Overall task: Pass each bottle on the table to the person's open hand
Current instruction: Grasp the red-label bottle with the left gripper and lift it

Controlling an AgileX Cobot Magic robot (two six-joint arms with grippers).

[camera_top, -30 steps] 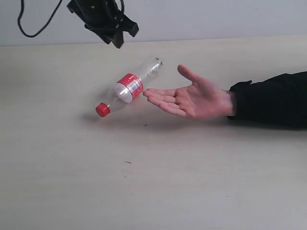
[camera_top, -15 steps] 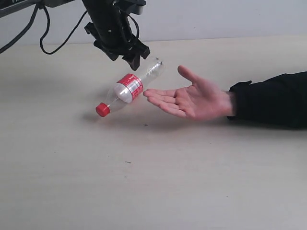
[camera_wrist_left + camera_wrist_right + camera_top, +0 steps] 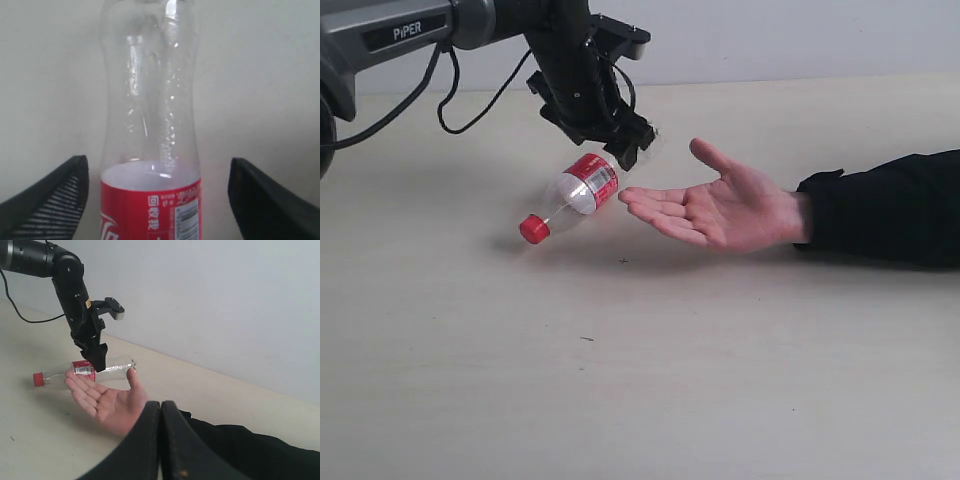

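Observation:
A clear bottle (image 3: 582,186) with a red label and red cap lies on its side on the table (image 3: 640,380), cap toward the left. My left gripper (image 3: 625,150) hangs over its clear bottom half, open. In the left wrist view the bottle (image 3: 150,100) lies between the two black fingers (image 3: 55,200), with a gap on each side. The person's open hand (image 3: 720,205) rests palm up just right of the bottle, fingertips near the label. My right gripper (image 3: 161,407) is shut and empty, with the hand (image 3: 107,400) and the bottle (image 3: 82,371) beyond it.
The person's black sleeve (image 3: 885,205) stretches to the right edge of the table. The left arm's black cable (image 3: 470,100) loops above the back of the table. A pale wall (image 3: 770,35) stands behind.
My left arm has come down and to the right, from above the table's back edge to over the bottle. Its jaws have spread wider. Bottle and hand have not moved.

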